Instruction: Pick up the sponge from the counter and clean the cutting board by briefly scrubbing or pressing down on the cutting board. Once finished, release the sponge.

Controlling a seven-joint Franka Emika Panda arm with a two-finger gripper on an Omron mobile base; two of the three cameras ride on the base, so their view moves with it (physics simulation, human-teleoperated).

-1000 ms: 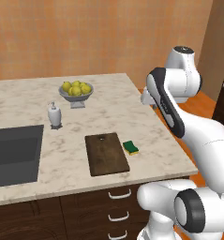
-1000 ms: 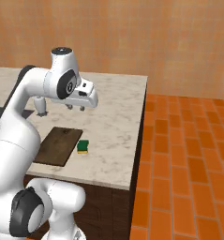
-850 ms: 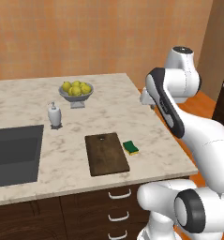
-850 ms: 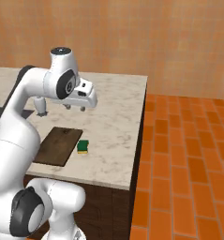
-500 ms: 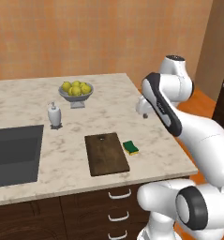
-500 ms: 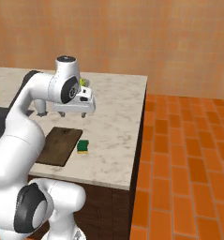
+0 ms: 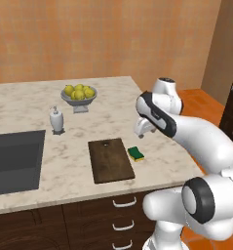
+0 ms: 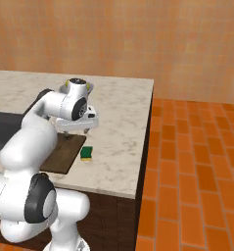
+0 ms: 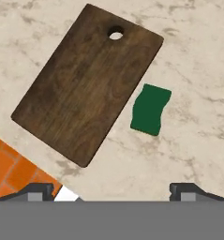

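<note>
- The sponge [image 9: 151, 109] lies flat on the counter [image 7: 35, 114], green side up, just right of the board [image 7: 110, 159] near its middle, apart from it by a thin strip of stone; it has not been picked up.
- The gripper [image 7: 141, 130] hangs above the counter, beyond the sponge and well clear of it; in the hand view both finger tips [image 9: 37, 191] sit wide apart at the bottom edge with nothing between them, so the jaws stand spread and empty.
- The sponge looks light, soft and easily squashed; it should not slip much; a hold across its short sides, fingers down low on the yellow layer, seems the surest, since it lies slightly askew and the wrist may need to turn to match.
- The board is flat and thin, its hole at the far end; it may slide under a hard push.
- Well off to the left stand a soap bottle [image 7: 56, 120], a bowl of lemons [image 7: 79, 94] and the sink [image 7: 14, 160]; none blocks the way; the board's edge beside the sponge is the one thing a finger might catch.
</note>
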